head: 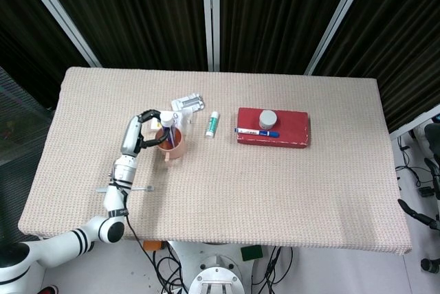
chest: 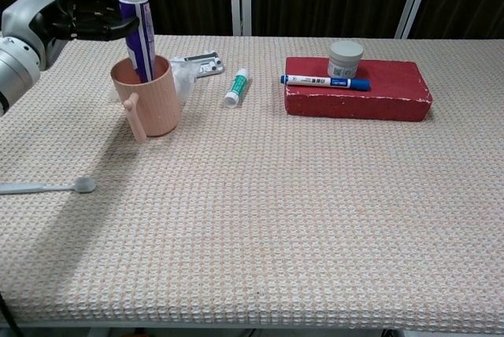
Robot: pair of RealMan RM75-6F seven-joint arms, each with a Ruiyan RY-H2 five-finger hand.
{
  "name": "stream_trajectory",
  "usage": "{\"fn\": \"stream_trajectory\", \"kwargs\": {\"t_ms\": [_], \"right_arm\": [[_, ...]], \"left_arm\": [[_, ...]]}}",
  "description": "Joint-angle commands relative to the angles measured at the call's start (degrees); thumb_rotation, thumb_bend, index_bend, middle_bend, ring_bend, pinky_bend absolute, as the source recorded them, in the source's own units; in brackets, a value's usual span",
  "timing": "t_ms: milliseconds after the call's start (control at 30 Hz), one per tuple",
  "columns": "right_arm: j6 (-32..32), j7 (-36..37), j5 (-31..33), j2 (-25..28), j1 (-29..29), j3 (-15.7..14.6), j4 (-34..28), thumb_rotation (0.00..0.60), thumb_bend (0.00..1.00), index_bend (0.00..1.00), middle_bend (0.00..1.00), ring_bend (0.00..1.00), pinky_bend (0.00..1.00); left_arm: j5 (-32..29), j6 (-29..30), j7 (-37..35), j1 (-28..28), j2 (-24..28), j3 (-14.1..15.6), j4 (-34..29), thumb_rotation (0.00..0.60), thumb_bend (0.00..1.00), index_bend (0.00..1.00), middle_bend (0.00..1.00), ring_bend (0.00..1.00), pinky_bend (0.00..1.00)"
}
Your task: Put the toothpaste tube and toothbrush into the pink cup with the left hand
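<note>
My left hand (chest: 75, 12) pinches the upper part of the purple toothpaste tube (chest: 137, 26), which stands cap-up with its lower end inside the pink cup (chest: 146, 95). The toothbrush (chest: 47, 187) lies flat on the woven tablecloth (chest: 299, 219), near the front left edge, well apart from the cup. My right hand appears only in the head view, at its right edge.

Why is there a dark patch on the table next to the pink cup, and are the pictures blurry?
In the chest view, the dark patch left of the pink cup is a soft shadow on the table; the light seems to come from above and the right. Both views look sharp. In the head view, the left hand and toothpaste tube are small, so fine details are hard to see.
</note>
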Motion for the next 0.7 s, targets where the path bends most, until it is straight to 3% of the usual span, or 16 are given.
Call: {"fn": "stream_trajectory", "kwargs": {"t_ms": [33,167,467,700], "right_arm": [[0.1,0.0,0.0,0.0,0.0,0.0,0.0,0.573,0.4,0.0,0.0,0.0,0.0],[0.2,0.0,0.1,-0.1,-0.1,0.1,0.0,0.572,0.4,0.0,0.0,0.0,0.0],[0.0,-0.2,0.2,-0.1,0.0,0.1,0.0,0.574,0.4,0.0,0.0,0.0,0.0],[-0.3,-0.1,-0.1,0.0,0.3,-0.1,0.1,0.574,0.42,0.0,0.0,0.0,0.0]], "left_arm": [[0.9,-0.6,-0.3,0.1,-0.2,1.1,1.1,0.6,0.38,0.6,0.35,0.21,0.22],[1.5,-0.7,-0.2,0.2,-1.0,1.9,2.8,0.6,0.37,0.6,0.23,0.14,0.22],[2.1,-1.6,-1.1,0.2,-1.4,2.6,4.1,0.6,0.37,0.6,0.2,0.12,0.21],[3.3,-2.3,-3.1,0.3,-0.8,3.4,4.7,0.6,0.37,0.55,0.11,0.08,0.21]]}}
